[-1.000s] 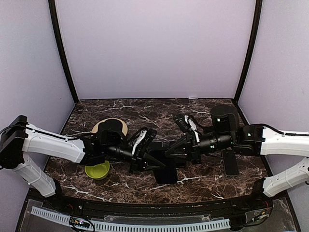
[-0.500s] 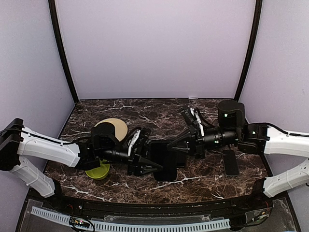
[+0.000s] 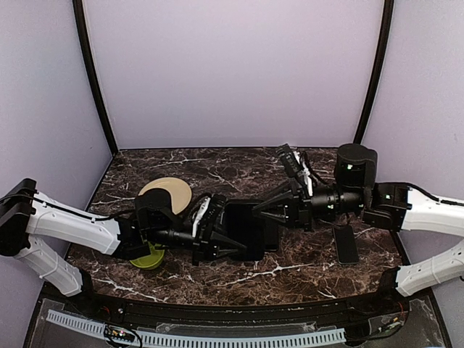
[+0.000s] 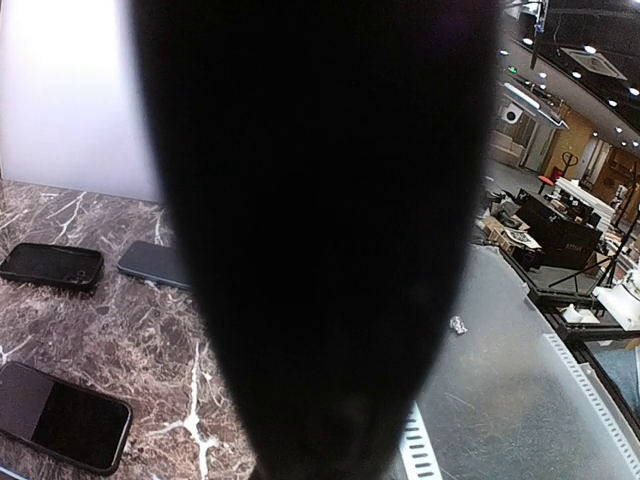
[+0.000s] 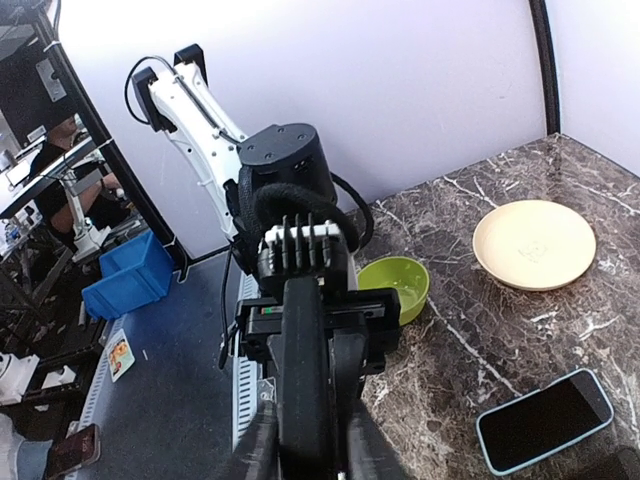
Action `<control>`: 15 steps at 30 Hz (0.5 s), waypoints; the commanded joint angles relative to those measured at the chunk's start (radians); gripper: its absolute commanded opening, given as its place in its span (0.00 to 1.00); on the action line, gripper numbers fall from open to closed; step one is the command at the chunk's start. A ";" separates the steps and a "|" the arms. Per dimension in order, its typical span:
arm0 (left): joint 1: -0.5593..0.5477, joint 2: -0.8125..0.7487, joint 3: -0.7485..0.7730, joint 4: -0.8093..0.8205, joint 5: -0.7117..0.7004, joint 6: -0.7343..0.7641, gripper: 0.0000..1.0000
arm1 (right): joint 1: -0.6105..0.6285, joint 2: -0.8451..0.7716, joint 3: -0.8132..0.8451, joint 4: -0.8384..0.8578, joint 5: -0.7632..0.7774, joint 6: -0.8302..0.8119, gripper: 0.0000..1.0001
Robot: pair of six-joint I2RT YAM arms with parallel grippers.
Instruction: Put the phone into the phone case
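1. Phone and arms share a dark marble table inside purple walls. A spare handset, a plate and a green bowl lie well apart from the middle.
2. Both arms meet mid-table, one on each side of the phone and equally near it.
3. The phone, a dark slab that may already be joined to its case, hangs between them, long axis running near-to-far.
4. The right gripper opens beside its right edge. The left gripper reaches the left edge, but I cannot tell its grip.
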 commanded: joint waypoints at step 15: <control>0.005 -0.078 0.014 0.209 0.001 -0.078 0.00 | 0.091 0.008 -0.212 0.208 0.020 0.095 0.39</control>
